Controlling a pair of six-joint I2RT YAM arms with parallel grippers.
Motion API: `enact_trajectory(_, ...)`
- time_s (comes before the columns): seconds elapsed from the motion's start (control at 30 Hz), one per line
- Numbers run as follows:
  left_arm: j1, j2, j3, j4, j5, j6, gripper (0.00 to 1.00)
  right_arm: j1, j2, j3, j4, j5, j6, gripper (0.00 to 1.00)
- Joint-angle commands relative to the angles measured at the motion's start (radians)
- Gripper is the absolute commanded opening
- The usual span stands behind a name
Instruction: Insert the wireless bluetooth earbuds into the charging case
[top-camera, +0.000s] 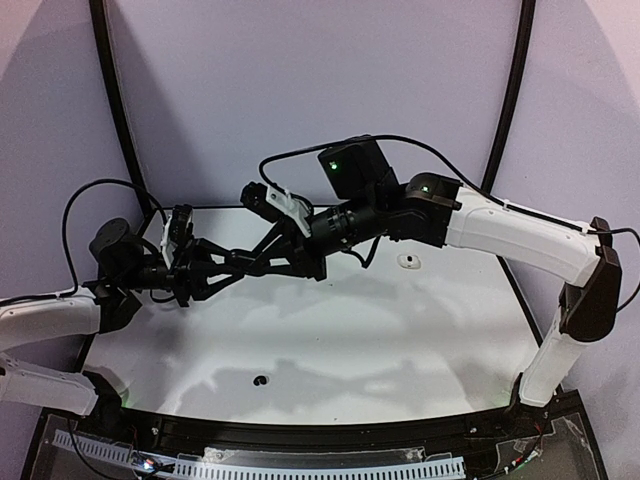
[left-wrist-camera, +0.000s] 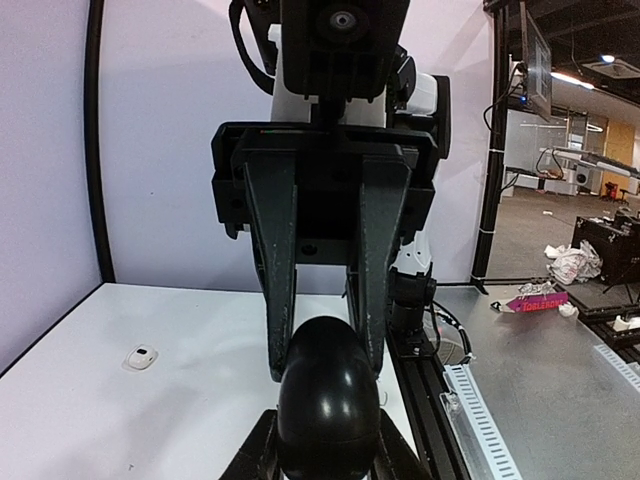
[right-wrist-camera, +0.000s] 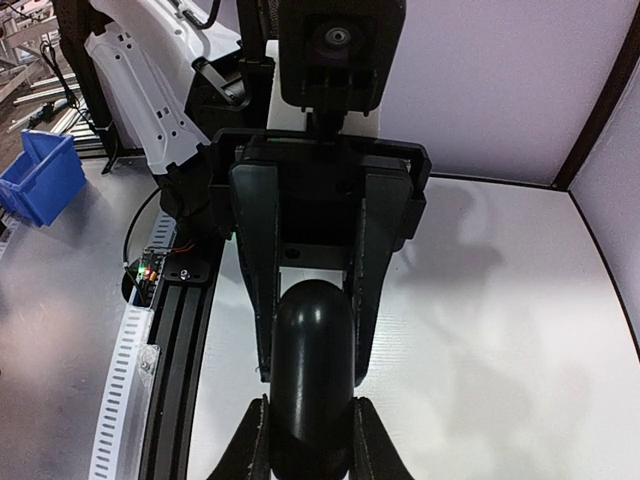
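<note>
Right wrist: charging case (right-wrist-camera: 312, 335) runs lengthwise, left hand (right-wrist-camera: 310, 376) to right hand (right-wrist-camera: 308, 410).

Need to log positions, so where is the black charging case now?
The black charging case is off the table, in mid-air, pinched between the left claw and the right claw, left of centre in the top view.

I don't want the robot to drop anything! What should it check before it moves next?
1. Left gripper pinching the black rounded thing: ok.
2. Right gripper pinching it too: ok.
3. Thing held above the table: ok.
4. Is it a case, and open: cannot tell.
5. Earbuds found: cannot tell; only a small white piece and a dark speck lie there, too small to name.
</note>
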Motion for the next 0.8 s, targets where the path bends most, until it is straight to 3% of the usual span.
enact_trajectory(0.0, -0.002, 0.002, 0.007, 0.07, 0.02, -0.053, 0.27, -0.001, -0.008, 0.013, 0.036, -0.005, 0.0, 0.0)
enact_trajectory(0.3, -0.002, 0.006, -0.002, 0.13, 0.007, -0.114, 0.26, -0.003, -0.042, -0.035, 0.107, -0.008, 0.025, 0.0)
enact_trajectory(0.4, -0.002, 0.009, -0.003, 0.137, 0.013, -0.118, 0.2, -0.004, -0.044, -0.031, 0.111, -0.005, 0.023, 0.0)
enact_trajectory(0.47, -0.001, 0.009, -0.002, 0.135, 0.016, -0.117, 0.06, -0.005, -0.045, -0.03, 0.11, -0.002, 0.024, 0.0)
enact_trajectory(0.53, -0.002, 0.009, -0.002, 0.133, 0.018, -0.116, 0.02, -0.005, -0.043, -0.028, 0.107, 0.007, 0.026, 0.0)
enact_trajectory(0.67, -0.002, 0.004, -0.007, 0.136, 0.027, -0.105, 0.01, -0.006, -0.032, -0.017, 0.095, 0.058, 0.049, 0.33)
enact_trajectory(0.77, -0.002, 0.004, -0.008, 0.144, 0.051, -0.088, 0.01, -0.006, -0.022, -0.013, 0.094, 0.082, 0.056, 0.43)
